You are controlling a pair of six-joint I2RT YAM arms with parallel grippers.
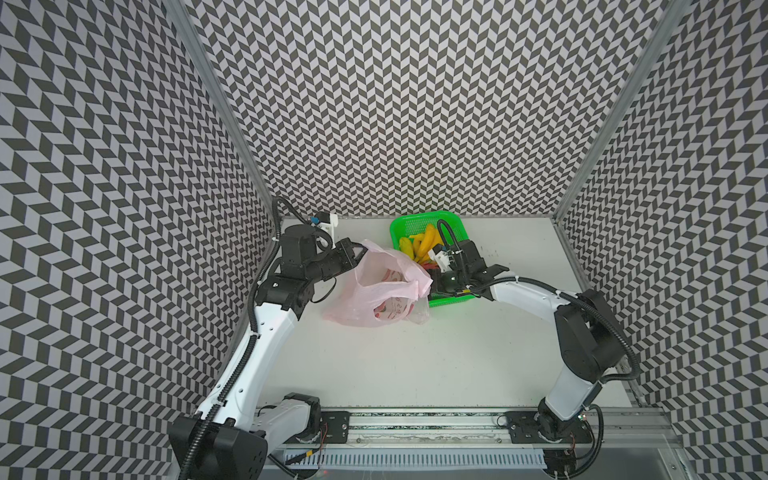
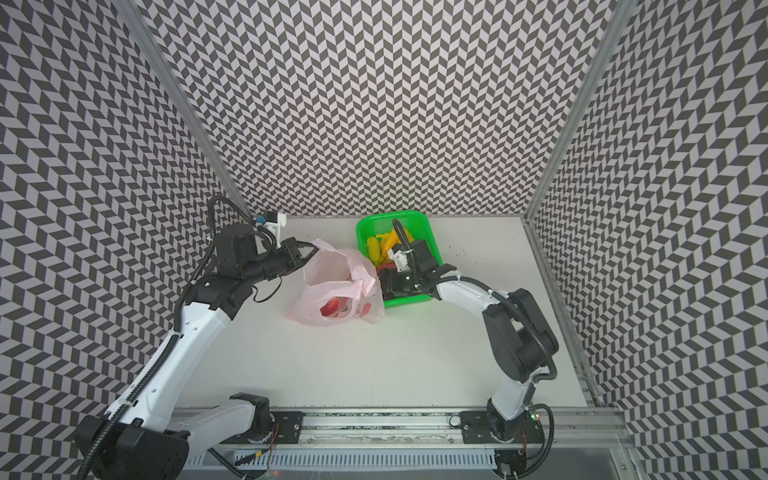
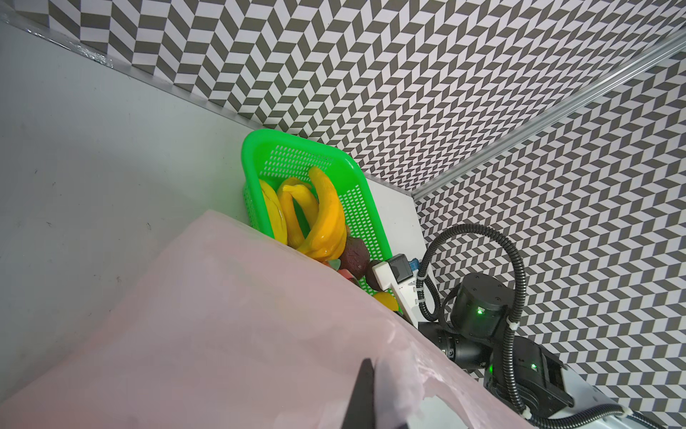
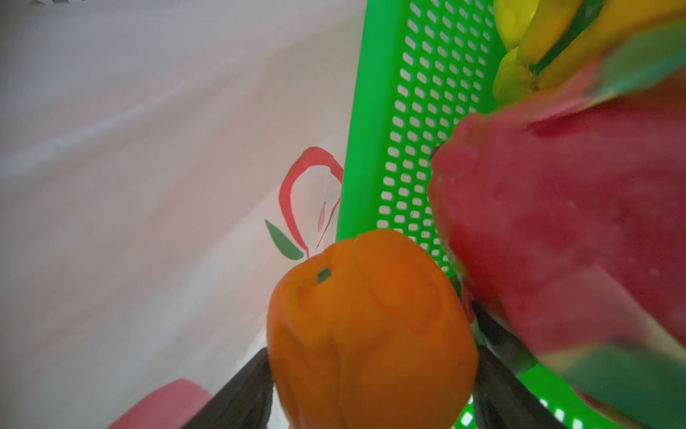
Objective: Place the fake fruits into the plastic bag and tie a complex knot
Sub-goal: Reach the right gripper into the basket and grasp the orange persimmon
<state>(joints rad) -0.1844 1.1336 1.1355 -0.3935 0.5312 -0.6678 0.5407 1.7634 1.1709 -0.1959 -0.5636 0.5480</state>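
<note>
1. The plastic bag [image 1: 361, 303] sits on the table [image 1: 415, 365], back centre-left. Its mouth is up and gaping, and the body is slumped forward and crinkled. Red shapes show through the film low down; fruit or print, cannot tell.
2. Bag edges: the far-left rim is held up by the left gripper [image 1: 360, 250], whose tips are pressed together on the film. The right rim and a loose handle strip [image 1: 417, 282] sag against the green basket [image 1: 419, 217]. In the right wrist view the bag film lies against the basket's outer wall.
3. The fake fruits in plain view lie in the basket.
   - The orange [image 4: 371, 315] is on the basket's left side toward the near end, just inside the wall next to the bag.
   - The dragon fruit [image 4: 557, 223] crowds right beside the orange.
   - The bananas [image 1: 424, 245] fill the far half.
   - A dark brown fruit [image 3: 354, 254] lies at the bananas' near end.
4. The right gripper [image 4: 371, 364] is down inside the basket. Its fingers [image 4: 241, 393] are set wide, one against each side of the orange, clamping it.
5. Tight spots:
   - The basket's far rim is just beside the back wall [image 1: 415, 124].
   - The left arm fills the gap between the bag and the left wall.
   - The right arm crosses the basket's near-right edge.
   - The bag and basket touch.
6. Open room: bare table top runs from the bag and basket forward to the front rail [image 1: 415, 419]. It also runs from the basket's right side to the right wall.
</note>
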